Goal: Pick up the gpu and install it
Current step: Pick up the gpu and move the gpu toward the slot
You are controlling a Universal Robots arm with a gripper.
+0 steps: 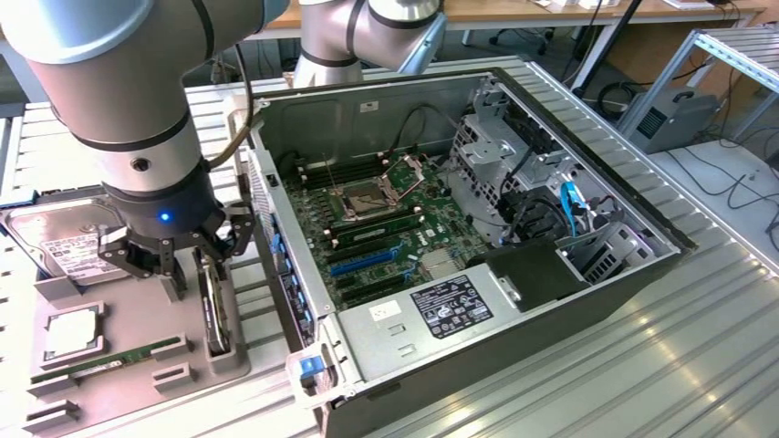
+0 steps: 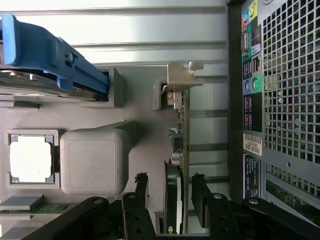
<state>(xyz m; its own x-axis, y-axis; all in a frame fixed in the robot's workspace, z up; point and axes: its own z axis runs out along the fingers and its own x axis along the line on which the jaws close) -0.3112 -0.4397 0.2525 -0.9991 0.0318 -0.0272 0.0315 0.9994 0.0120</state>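
One hand spread astride thin flat black gpu | edge-up in matte grey holder

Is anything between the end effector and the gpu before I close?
Nothing visible. The open end effector straddles the gpu, which stands on edge in the grey holder, one finger on each side with only bare gaps between.

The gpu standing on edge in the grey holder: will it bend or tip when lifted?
Likely stiff: the gpu stands straight on its edge. Its metal bracket at one end may tilt it. Exposed parts look fragile, so squeeze gently.
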